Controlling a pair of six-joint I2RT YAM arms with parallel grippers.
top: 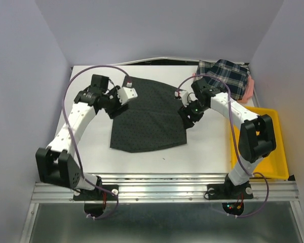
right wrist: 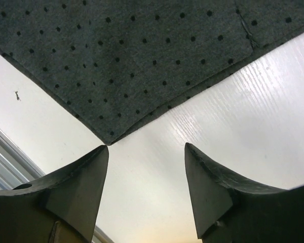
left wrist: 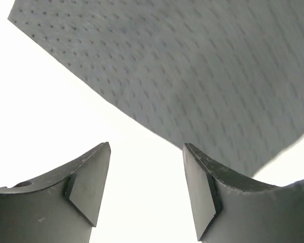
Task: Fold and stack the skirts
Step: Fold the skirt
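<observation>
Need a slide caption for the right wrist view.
Open right claw over the table, just off a corner of the dotted skirt.

pink skirt [top: 250,91]: mostly hidden under plaid skirt [top: 225,75]; only an edge strip shows
charcoal skirt [top: 147,116]: left edge under left arm [top: 78,119], right edge under right arm [top: 233,109]; cut off by frame top in both wrist views, blurred in left wrist
yellow tray [top: 279,167]: near-left part behind right arm

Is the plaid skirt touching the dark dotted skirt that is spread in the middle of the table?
Apart. The top view shows a strip of bare white table between the plaid skirt and the dotted skirt.
</observation>
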